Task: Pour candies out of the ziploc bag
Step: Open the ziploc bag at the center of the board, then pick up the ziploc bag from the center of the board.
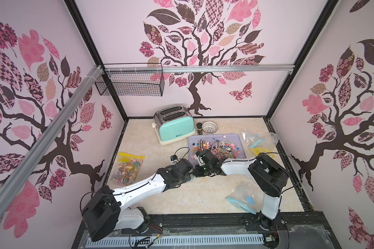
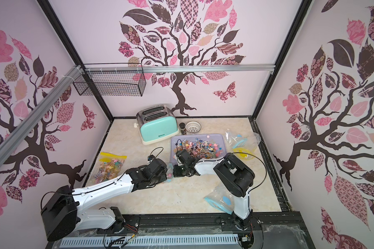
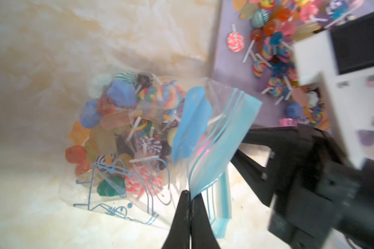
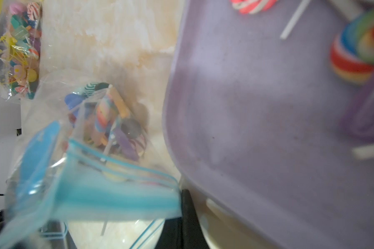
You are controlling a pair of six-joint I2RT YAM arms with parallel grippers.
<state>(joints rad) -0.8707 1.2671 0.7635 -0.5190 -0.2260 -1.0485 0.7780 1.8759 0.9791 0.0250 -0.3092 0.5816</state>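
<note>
Multicoloured swirled candies (image 3: 235,42), blue-edged clear ziploc bag (image 3: 222,133), lilac tray (image 3: 231,82).

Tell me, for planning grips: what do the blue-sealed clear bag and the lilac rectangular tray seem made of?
Blue-sealed clear bag: thin glossy plastic film; it creases and the candies show through. Lilac rectangular tray: probably rigid moulded plastic, matte; dull surface, rounded rim.

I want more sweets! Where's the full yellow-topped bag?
In a top view, the yellow-topped bag lies flat on the left side of the table, nearer the robot than the mint toaster and left of the purple tray.
</note>
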